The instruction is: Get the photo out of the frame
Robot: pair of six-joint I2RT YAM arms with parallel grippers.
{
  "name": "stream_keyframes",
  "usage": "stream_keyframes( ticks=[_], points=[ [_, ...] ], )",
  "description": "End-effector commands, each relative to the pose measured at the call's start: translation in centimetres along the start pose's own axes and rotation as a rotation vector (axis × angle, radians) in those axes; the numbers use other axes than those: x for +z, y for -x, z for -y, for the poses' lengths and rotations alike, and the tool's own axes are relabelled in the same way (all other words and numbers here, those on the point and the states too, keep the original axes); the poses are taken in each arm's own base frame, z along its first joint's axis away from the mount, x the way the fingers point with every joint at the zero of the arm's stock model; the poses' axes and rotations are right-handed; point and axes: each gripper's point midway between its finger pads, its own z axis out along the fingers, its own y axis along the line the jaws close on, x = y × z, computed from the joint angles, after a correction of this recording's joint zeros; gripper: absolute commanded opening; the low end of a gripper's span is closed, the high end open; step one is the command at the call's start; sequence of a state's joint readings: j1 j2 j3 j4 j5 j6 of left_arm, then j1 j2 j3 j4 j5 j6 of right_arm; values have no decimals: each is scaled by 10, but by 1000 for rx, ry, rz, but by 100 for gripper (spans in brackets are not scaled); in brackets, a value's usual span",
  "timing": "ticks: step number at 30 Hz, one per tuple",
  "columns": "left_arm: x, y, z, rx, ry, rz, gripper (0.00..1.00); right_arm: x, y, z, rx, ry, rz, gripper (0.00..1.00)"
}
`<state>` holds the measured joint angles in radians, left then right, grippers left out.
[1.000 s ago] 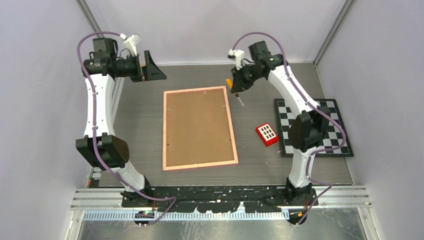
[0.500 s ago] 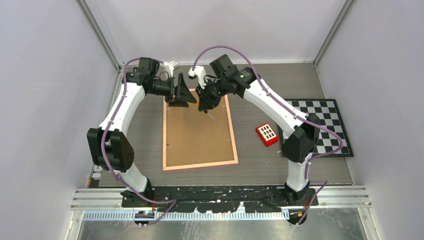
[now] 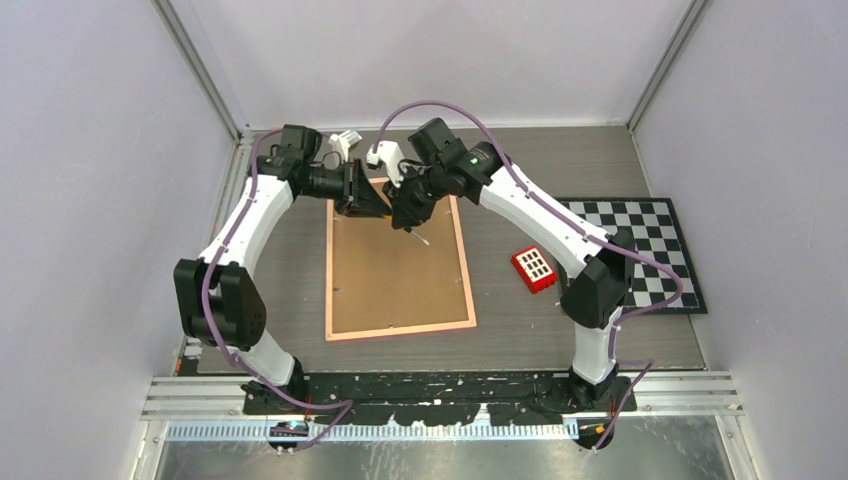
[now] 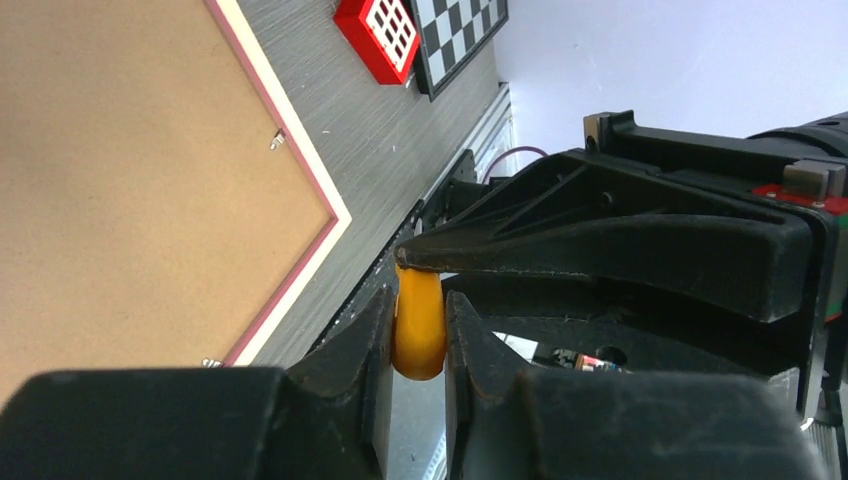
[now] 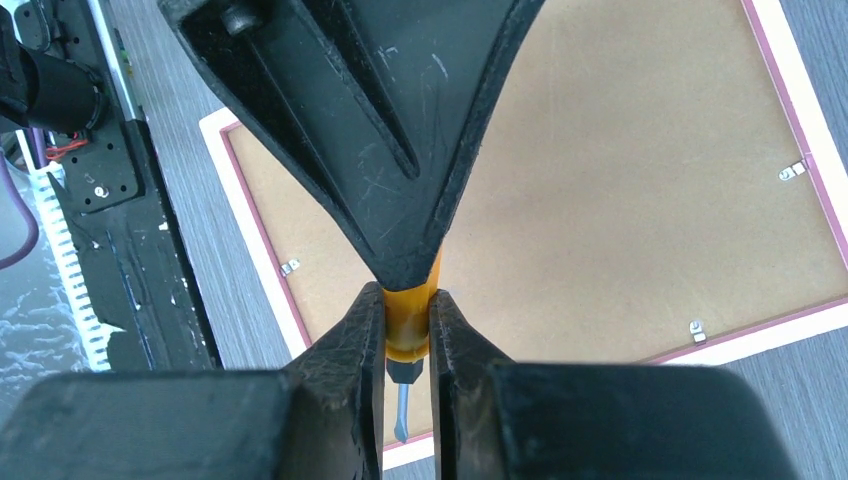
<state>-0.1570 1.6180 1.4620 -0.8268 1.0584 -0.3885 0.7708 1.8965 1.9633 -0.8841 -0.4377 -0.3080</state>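
The frame (image 3: 400, 331) lies face down on the table, its brown back panel (image 3: 398, 270) up inside the thin pink border. The photo is hidden under that panel. Above the frame's far end, both grippers meet on an orange-handled screwdriver (image 3: 418, 232). My right gripper (image 5: 406, 330) is shut on the handle (image 5: 406, 315), and the blade (image 5: 400, 415) points down at the panel. My left gripper (image 4: 418, 340) comes in from the left and is shut on the rounded end of the same handle (image 4: 418, 325). From above, the left gripper (image 3: 378, 200) and the right gripper (image 3: 405, 212) nearly touch.
Small metal clips (image 5: 792, 171) hold the panel along its edges, one (image 4: 278, 141) near a long side. A red block with white squares (image 3: 534, 268) sits right of the frame. A black-and-white checkerboard (image 3: 640, 255) lies at the far right, partly under the right arm.
My left arm swung in from the far left to the frame's far end and its jaws closed on the screwdriver handle. My right arm carried the screwdriver leftward over the panel.
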Motion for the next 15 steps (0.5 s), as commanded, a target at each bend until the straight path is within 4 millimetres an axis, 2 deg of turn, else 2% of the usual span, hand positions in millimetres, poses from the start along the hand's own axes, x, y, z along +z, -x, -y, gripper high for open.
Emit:
stream_keyframes(
  ticks=[1,2,4,5,7,12,15],
  points=[
    [-7,-1,18,58,-45,32,10,-17,27,-1,-45,-35,89,1],
    [-8,-1,19,64,-47,37,4,-17,27,-2,-43,-29,90,1],
    [-11,-1,21,71,-57,45,0,-19,28,-6,-31,-15,97,14],
    [-13,0,22,71,-64,48,0,-20,29,-7,-24,-12,102,23],
    [-20,2,23,77,-86,58,0,-23,28,-11,-18,4,104,32],
    [-43,14,27,125,-116,115,0,-40,25,-14,50,33,120,74],
    [-53,14,29,190,-109,136,0,-55,23,-9,124,57,132,86]
  ],
)
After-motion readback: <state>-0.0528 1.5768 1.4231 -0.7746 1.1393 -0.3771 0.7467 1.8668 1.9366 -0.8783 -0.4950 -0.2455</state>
